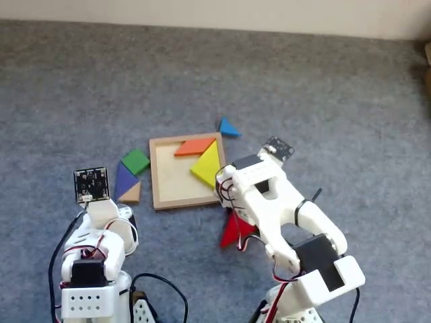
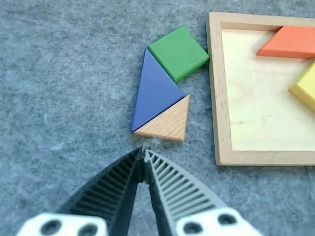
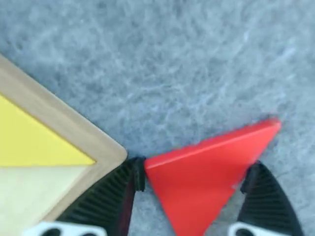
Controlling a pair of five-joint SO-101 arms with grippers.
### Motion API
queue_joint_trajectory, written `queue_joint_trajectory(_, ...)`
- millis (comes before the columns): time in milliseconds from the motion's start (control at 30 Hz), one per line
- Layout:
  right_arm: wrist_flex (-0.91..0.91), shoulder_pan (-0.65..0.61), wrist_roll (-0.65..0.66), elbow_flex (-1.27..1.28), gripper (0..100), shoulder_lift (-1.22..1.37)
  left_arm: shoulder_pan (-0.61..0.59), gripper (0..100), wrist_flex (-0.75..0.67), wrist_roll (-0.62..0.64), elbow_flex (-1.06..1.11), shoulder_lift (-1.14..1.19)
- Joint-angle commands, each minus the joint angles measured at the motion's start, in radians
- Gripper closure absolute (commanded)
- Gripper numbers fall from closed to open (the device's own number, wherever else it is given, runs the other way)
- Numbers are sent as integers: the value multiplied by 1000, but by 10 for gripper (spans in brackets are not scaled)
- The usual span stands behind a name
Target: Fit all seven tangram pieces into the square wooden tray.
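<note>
Seven pieces are counted. An orange parallelogram [image 1: 195, 147] and a yellow triangle [image 1: 207, 165] lie in the single wooden tray [image 1: 156, 195]. A green square [image 1: 135, 161], an indigo triangle [image 1: 124, 180] and a plain wooden triangle [image 1: 130, 194] are clustered at its left. A small blue triangle [image 1: 228, 127] lies past its far corner. The red triangle [image 1: 236, 230] is clamped by the right tool [image 3: 197, 177], spread wide, at the tray's near corner. The left tool [image 2: 144, 152] is closed, empty, low over the table [image 1: 323, 101].

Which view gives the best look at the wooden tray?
The high view: nearly the whole wooden tray shows, holding the orange piece and yellow piece. The left wrist view shows one side of it; the right wrist view, a single corner.
</note>
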Motion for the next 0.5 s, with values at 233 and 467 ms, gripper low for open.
queue_joint_trajectory(233,13,42,41,-56,748,-15,-15,995,3,-6,21,-2)
queue_joint_trajectory(467,173,38,49,-150,749,-31,-15,995,3,-6,21,-2)
